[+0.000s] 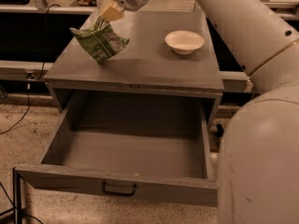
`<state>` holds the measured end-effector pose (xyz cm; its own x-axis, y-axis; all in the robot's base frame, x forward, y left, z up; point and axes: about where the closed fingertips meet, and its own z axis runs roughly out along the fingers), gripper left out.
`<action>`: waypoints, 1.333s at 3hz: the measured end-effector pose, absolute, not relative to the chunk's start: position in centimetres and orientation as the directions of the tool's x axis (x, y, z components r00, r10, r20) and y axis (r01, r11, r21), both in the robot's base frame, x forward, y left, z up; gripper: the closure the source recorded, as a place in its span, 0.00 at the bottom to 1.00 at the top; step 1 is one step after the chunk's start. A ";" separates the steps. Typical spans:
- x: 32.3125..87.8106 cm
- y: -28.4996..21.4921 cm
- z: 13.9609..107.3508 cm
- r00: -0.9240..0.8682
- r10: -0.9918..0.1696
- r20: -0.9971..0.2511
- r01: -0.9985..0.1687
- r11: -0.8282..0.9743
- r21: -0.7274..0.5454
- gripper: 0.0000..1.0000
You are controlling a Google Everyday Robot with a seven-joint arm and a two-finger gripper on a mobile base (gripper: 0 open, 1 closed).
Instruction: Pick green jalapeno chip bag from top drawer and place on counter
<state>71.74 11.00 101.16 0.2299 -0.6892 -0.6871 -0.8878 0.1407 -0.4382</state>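
My gripper (100, 24) is shut on the top edge of the green jalapeno chip bag (99, 43). The crumpled green bag hangs tilted over the left part of the grey counter (149, 62), its lower corner at or just above the surface; I cannot tell if it touches. The top drawer (126, 148) stands pulled wide open below the counter and holds nothing. Its dark bar handle (119, 189) is at the middle of the front panel.
A white bowl (184, 41) sits on the right part of the counter. My large pale arm (261, 125) fills the right side of the view. A pale speckled floor (23, 134) and a dark cable lie to the left. Dark shelving runs behind the cabinet.
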 end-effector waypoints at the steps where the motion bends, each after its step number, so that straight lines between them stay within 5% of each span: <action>1: 73.8 11.1 99.2 0.243 -0.680 -0.691 -0.842 0.205 -0.498 1.00; 3: 78.3 11.7 97.4 0.282 -0.639 -0.715 -0.713 0.359 -0.602 1.00; 4: 81.0 12.2 100.0 0.327 -0.616 -0.716 -0.631 0.421 -0.651 0.82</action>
